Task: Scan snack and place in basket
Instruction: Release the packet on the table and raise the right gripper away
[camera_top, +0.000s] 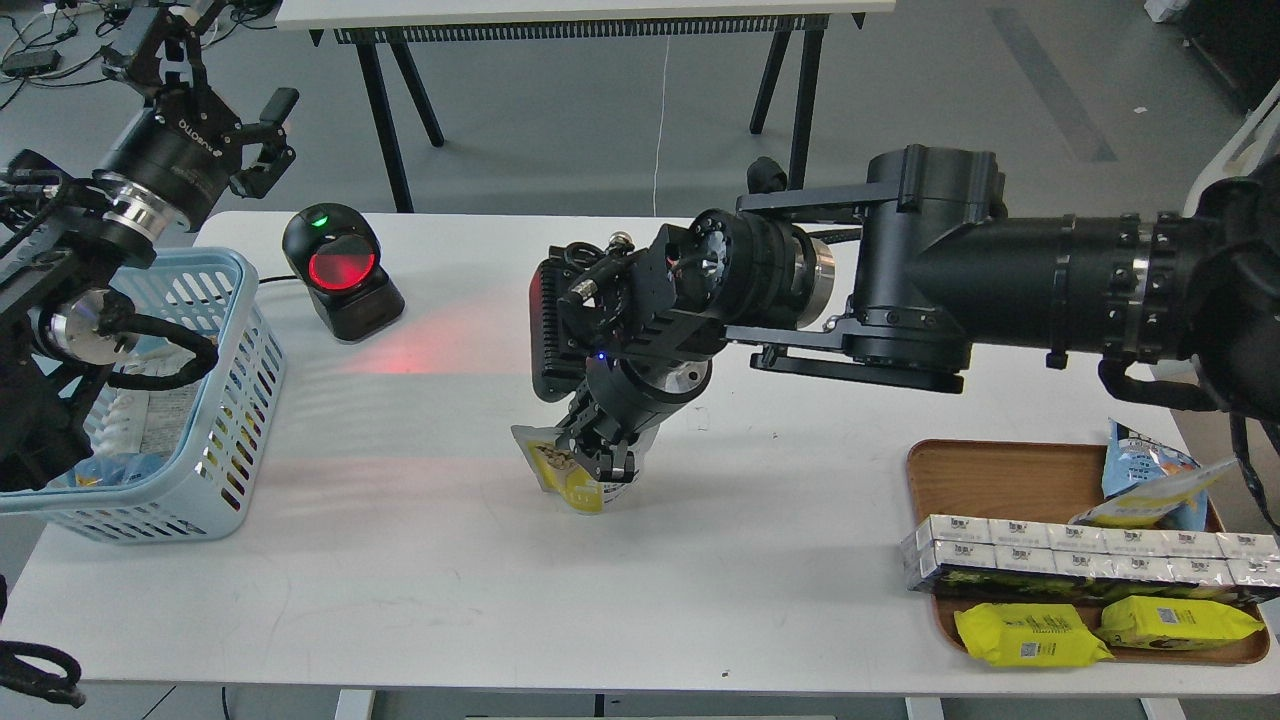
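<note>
The snack (566, 478), a small silver pouch with a yellow panel showing tan nuts, is at the table's middle, standing on the top. My right gripper (598, 460) is shut on its right side and points down. The black scanner (340, 270) stands at the back left; its window glows red and casts red light on the table. The light-blue basket (225, 400) sits at the left edge with packets inside. My left gripper (262, 135) is raised behind the basket, above the table's back left corner, its fingers apart and empty.
A brown wooden tray (1000, 480) at the front right holds a blue-and-yellow pouch (1150, 485), a row of silver boxes (1080, 560) and two yellow pillow packs (1030, 635). My right arm spans the table's right half. A second table's legs stand behind.
</note>
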